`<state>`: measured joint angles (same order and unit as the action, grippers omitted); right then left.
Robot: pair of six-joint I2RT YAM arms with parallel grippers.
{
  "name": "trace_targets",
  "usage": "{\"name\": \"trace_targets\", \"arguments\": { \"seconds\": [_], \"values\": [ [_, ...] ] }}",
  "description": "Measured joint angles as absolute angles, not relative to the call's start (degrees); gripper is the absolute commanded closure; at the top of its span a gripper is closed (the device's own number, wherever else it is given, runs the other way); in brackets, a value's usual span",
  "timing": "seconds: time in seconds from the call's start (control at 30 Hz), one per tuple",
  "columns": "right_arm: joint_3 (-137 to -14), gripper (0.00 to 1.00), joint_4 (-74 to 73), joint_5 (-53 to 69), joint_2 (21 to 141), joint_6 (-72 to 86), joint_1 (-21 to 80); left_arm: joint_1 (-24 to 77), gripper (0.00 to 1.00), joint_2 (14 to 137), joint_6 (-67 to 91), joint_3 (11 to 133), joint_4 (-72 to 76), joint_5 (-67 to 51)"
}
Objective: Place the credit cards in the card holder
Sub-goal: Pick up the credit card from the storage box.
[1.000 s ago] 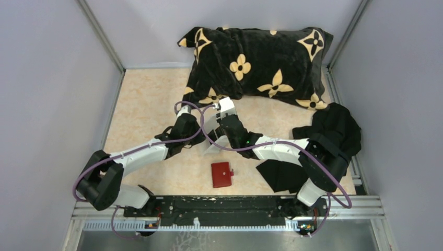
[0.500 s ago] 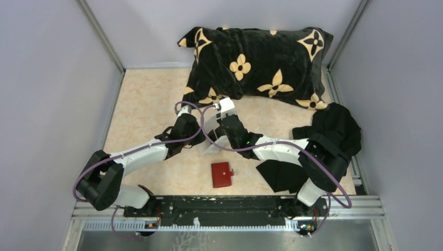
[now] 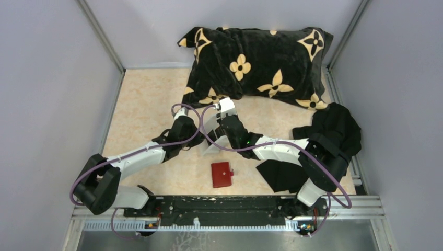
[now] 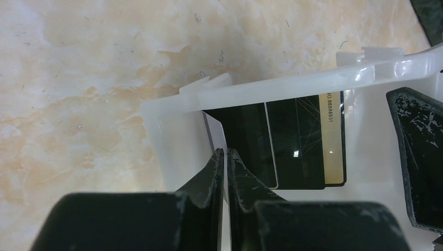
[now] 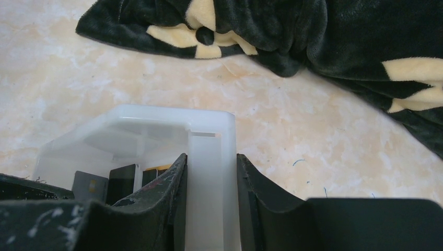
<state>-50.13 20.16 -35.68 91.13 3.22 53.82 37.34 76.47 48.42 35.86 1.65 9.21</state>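
The red card holder (image 3: 221,174) lies closed on the table, near the front, apart from both grippers. Behind it a small white tray (image 3: 211,149) holds the credit cards (image 4: 300,144): dark ones, one with a pale band. My left gripper (image 4: 225,152) is in the tray, shut on the edge of a pale credit card (image 4: 214,129) that stands on edge. My right gripper (image 5: 211,180) is shut on the tray's white wall (image 5: 209,151); one of its fingers (image 4: 418,157) shows in the left wrist view. More cards (image 5: 123,180) show inside the tray.
A black pillow with yellow flowers (image 3: 256,63) lies at the back, close behind the tray. Black cloth (image 3: 334,130) is heaped at the right, under the right arm. Grey walls stand on both sides.
The left gripper has closed on the pale card, and the left wrist has shifted slightly left and to the front. The right arm and the card holder have not moved.
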Motion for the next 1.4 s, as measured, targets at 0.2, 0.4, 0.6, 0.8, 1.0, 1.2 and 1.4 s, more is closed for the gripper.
{"name": "trace_targets", "arguments": {
  "seconds": [0.2, 0.4, 0.6, 0.8, 1.0, 1.2, 1.4],
  "values": [
    [-50.1, 1.0, 20.1, -35.7, 91.1, 3.2, 53.8, 37.3, 0.86, 76.6, 48.7, 35.7, 2.1, 9.2],
    [-50.1, 1.0, 20.1, -35.7, 91.1, 3.2, 53.8, 37.3, 0.86, 76.5, 49.5, 35.0, 3.0, 9.2],
    [-50.1, 1.0, 20.1, -35.7, 91.1, 3.2, 53.8, 37.3, 0.87, 75.5, 49.9, 33.8, 3.6, 9.7],
    [-50.1, 1.0, 20.1, -35.9, 91.1, 3.2, 53.9, 37.0, 0.87, 74.5, 49.9, 32.5, 3.0, 10.7],
    [-50.1, 1.0, 20.0, -34.9, 90.9, 3.2, 54.7, 37.9, 0.86, 75.9, 50.7, 31.4, 2.3, 8.2],
    [-50.1, 1.0, 20.0, -34.8, 90.9, 3.2, 54.7, 37.8, 0.84, 76.6, 51.2, 31.3, 3.1, 7.2],
    [-50.1, 1.0, 20.0, -34.8, 90.9, 3.1, 54.7, 37.8, 1.0, 77.6, 51.4, 31.4, 3.9, 6.5]
  ]
}}
